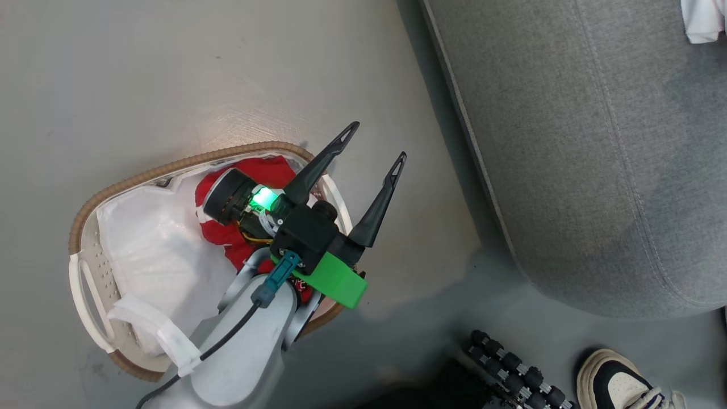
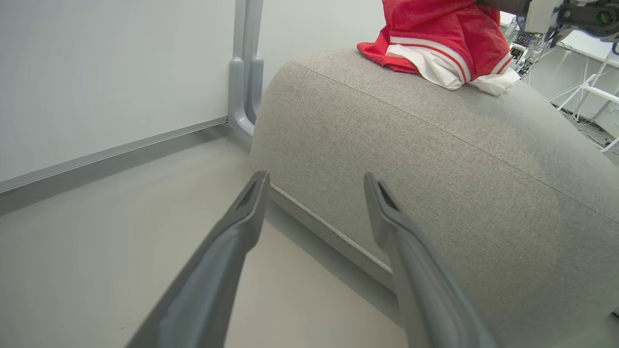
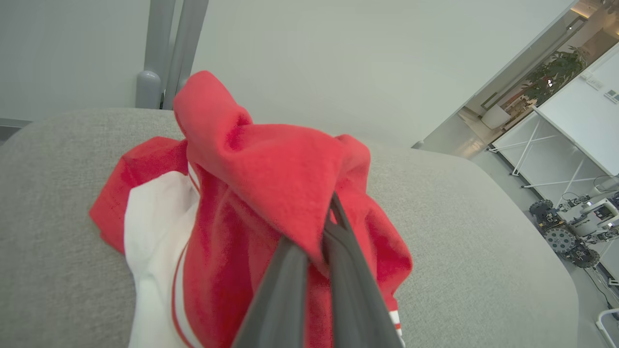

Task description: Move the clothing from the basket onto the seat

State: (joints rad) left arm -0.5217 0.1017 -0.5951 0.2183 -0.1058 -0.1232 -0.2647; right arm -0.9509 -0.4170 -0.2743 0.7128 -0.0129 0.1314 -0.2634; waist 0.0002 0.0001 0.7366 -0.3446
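The basket (image 1: pixel 170 166) stands on the floor at the lower left of the head view, and red clothing (image 1: pixel 267 170) lies inside it, partly hidden behind my left wrist. My left gripper (image 1: pixel 377 142) hangs open above the basket's right rim with nothing between its fingers, which point toward the grey seat (image 1: pixel 568 142). In the left wrist view the left gripper (image 2: pixel 316 179) faces the seat's side (image 2: pixel 435 169). A red garment with white trim (image 2: pixel 435 43) rests on top. In the right wrist view my right gripper (image 3: pixel 329 227) is shut on that red garment (image 3: pixel 271 164), which bunches on the seat (image 3: pixel 483 232).
A white liner (image 1: pixel 153 238) fills the basket's left half. A person's shoe (image 1: pixel 616 380) and a black roller wheel (image 1: pixel 511 363) are on the floor at the lower right. A wall and a grey post (image 2: pixel 244 72) stand behind the seat.
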